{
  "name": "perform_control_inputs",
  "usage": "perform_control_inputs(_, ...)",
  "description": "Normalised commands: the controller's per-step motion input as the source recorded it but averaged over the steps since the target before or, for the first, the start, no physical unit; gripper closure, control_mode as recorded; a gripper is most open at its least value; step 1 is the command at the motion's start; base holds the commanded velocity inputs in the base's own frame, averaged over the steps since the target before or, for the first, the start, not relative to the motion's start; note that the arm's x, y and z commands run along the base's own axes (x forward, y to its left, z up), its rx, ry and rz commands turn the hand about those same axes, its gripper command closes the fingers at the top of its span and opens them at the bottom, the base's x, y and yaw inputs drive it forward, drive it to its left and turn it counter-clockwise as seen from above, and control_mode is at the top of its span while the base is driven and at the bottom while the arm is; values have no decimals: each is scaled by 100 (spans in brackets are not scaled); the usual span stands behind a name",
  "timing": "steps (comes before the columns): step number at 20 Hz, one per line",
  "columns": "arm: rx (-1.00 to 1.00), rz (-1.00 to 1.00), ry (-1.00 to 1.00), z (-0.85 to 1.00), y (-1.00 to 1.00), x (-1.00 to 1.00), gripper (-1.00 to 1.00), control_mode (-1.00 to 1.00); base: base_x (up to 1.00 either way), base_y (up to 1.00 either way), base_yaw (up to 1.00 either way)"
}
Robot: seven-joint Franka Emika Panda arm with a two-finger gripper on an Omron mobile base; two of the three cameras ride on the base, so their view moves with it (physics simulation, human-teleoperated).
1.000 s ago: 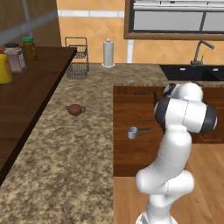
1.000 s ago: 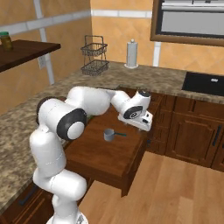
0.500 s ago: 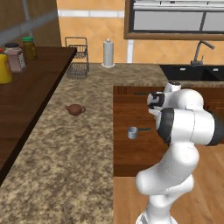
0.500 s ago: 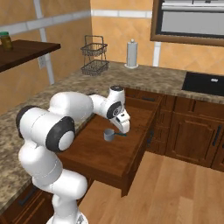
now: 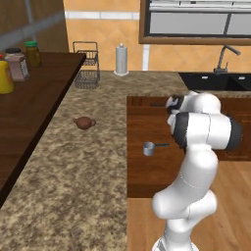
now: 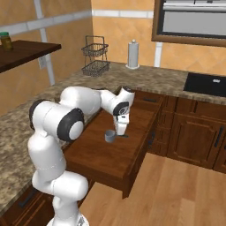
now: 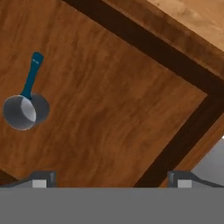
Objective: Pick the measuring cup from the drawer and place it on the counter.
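The measuring cup (image 5: pixel 148 148), a small grey metal cylinder with a thin teal handle, lies on the flat bottom of the open drawer (image 5: pixel 147 171). In the right base view my gripper (image 6: pixel 120 130) points down, just above and to the right of the cup (image 6: pixel 110 137). The hand view has the cup (image 7: pixel 24 111) at the left, handle toward the top. My gripper (image 7: pixel 111 179) is open, its tips spread wide with nothing between them. The speckled granite counter (image 5: pixel 83 166) runs along the drawer's left side.
A small brown teapot (image 5: pixel 84 122) sits on the counter. A wire basket (image 5: pixel 87 73) and a paper towel roll (image 5: pixel 121 60) stand at the back. On the left is a dark shelf (image 5: pixel 34 103) with jars. Sink (image 5: pixel 215 81) at the right; cabinet doors (image 6: pixel 194 137) below it.
The hand has swung from the drawer's far right side across to the cup and sunk a little toward it. The cup has not moved.
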Motion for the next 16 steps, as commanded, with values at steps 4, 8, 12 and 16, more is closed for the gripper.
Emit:
perform_control_inputs(4,0,-15,-6,-36,3,24,-100,-100,0,0,0)
perform_control_inputs(8,0,-13,-4,-77,23,39,-100,-100,0,0,0)
perform_control_inputs(12,11,-10,-1,-74,14,55,-100,-100,0,0,0)
perform_control_inputs(16,4,-2,2,-44,0,69,-100,-100,0,0,0)
